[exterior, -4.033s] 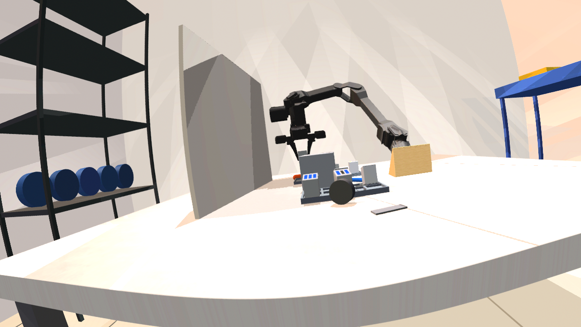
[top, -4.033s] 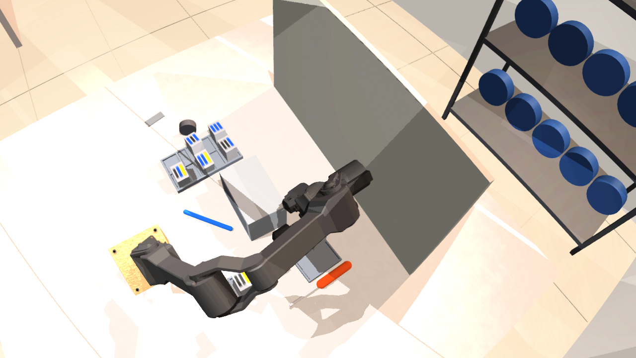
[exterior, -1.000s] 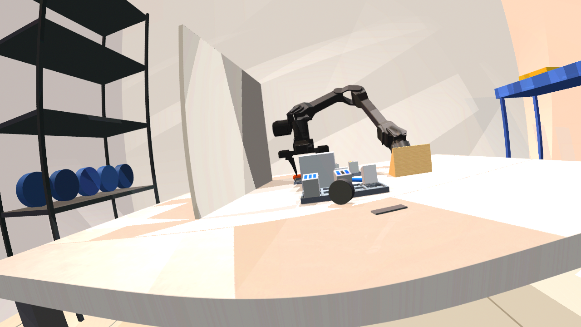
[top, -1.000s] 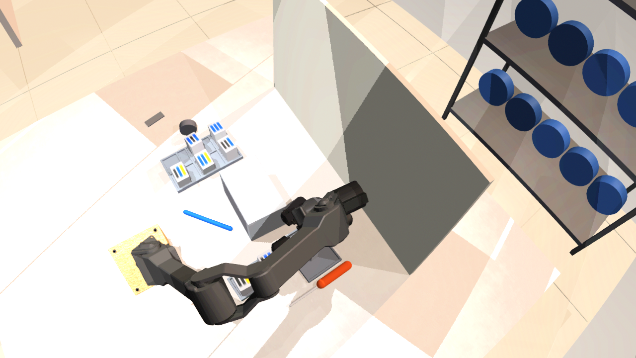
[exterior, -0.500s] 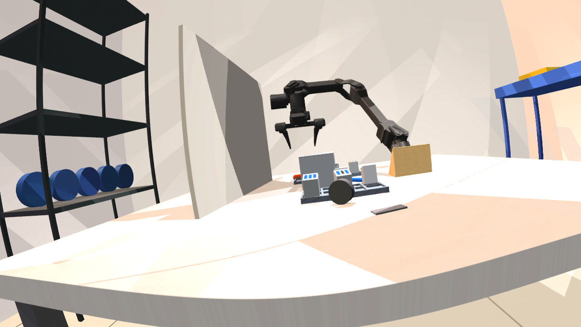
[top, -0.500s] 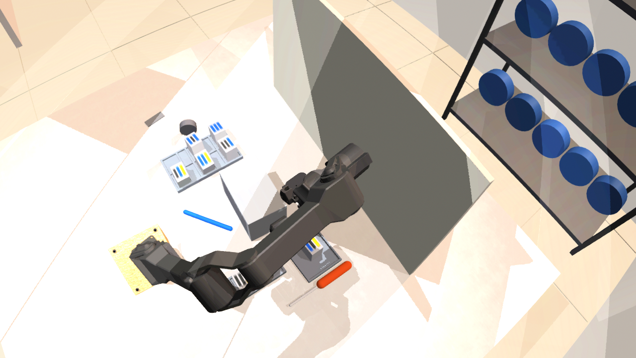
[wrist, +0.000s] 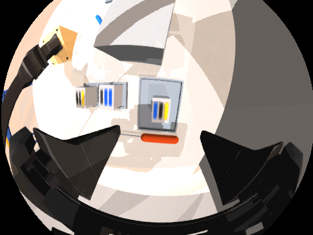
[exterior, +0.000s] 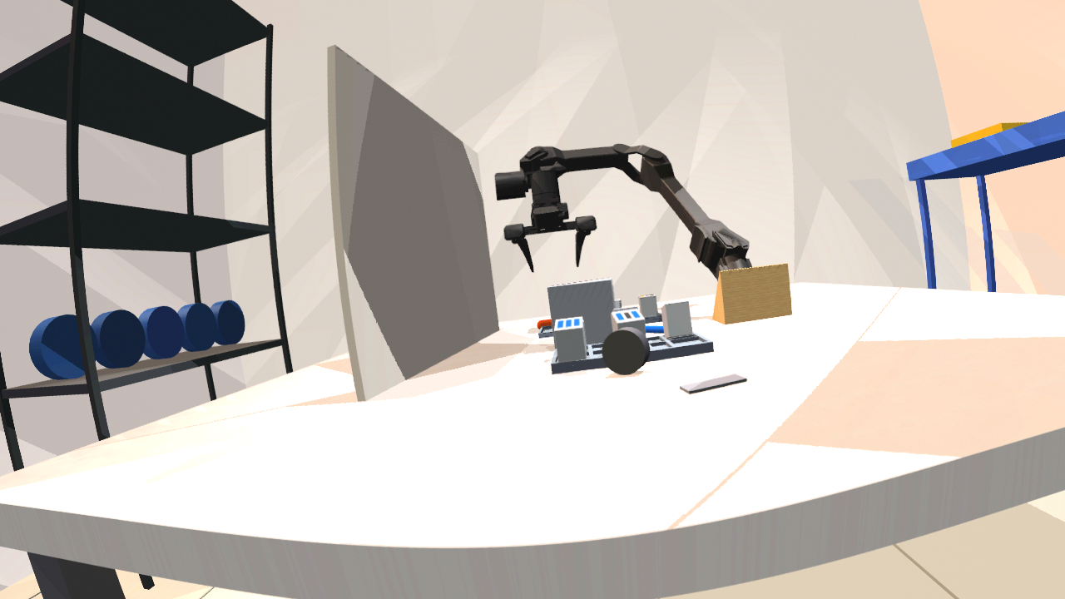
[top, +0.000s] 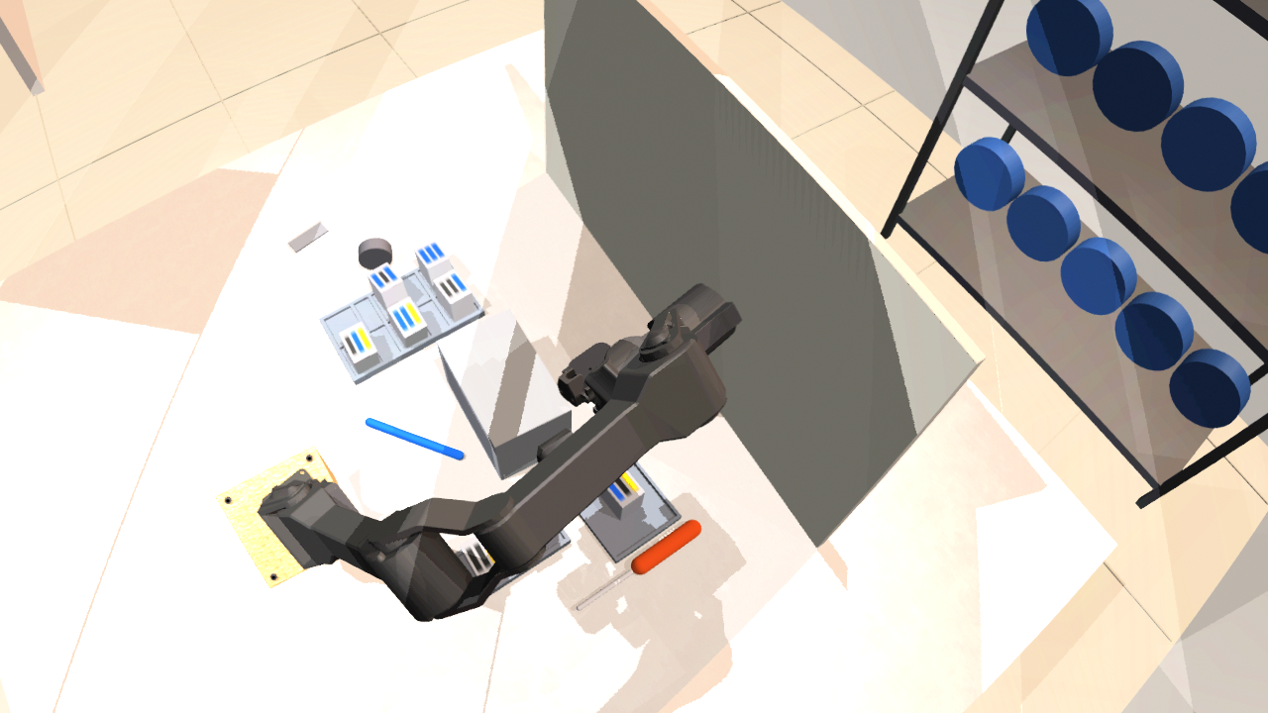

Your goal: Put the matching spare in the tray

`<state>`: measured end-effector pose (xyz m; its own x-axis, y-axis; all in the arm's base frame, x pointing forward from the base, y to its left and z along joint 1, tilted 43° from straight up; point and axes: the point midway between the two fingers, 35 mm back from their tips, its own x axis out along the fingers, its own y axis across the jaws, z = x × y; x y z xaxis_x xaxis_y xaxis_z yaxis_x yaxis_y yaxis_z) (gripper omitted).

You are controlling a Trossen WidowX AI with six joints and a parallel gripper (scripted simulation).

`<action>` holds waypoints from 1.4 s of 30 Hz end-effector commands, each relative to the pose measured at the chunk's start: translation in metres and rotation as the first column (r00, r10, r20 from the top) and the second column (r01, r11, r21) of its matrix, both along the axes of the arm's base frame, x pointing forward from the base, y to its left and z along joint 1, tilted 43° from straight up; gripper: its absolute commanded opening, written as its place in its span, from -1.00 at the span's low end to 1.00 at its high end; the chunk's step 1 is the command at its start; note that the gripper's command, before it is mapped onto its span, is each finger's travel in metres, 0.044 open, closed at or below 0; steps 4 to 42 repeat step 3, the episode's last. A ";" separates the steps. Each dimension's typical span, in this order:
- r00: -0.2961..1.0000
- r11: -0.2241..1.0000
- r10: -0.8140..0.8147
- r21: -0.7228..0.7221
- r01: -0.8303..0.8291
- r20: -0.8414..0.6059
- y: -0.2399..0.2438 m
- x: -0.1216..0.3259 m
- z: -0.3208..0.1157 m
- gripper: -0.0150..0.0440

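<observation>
My gripper (exterior: 554, 267) (wrist: 161, 132) is wide open and empty, high above the small tray (top: 618, 539) (wrist: 176, 91). In that tray stands one spare (top: 622, 488) (wrist: 160, 110), with blue, black and yellow bars on top, clear of both fingers. A rack (top: 421, 345) (exterior: 692, 346) holds several other barred spares. Beside the tray a smaller rack (wrist: 124, 94) holds a spare with black, blue and blue bars (wrist: 106, 96) and one with black, black and yellow bars (wrist: 80, 97). A large grey box (top: 496, 372) (exterior: 581, 301) (wrist: 140, 29) shows no code on its visible faces; I cannot tell whether it is the mounted unit.
A tall grey panel (top: 709, 265) (exterior: 417, 223) stands beside the arm. An orange screwdriver (top: 667, 548) (wrist: 160, 138) lies by the tray. A blue rod (top: 414, 439) lies near the arm base. A dark disc (top: 374, 254) (exterior: 625, 350) and flat strip (top: 307, 237) (exterior: 712, 383) are beyond the rack.
</observation>
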<state>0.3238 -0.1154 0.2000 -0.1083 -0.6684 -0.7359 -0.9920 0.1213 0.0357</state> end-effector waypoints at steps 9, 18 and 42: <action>1.000 1.000 0.004 0.001 -0.004 -0.002 0.000 0.000 0.000 1.00; 1.000 1.000 0.004 0.001 -0.004 -0.002 0.000 0.000 0.000 1.00; 1.000 1.000 0.004 0.001 -0.004 -0.002 0.000 0.000 0.000 1.00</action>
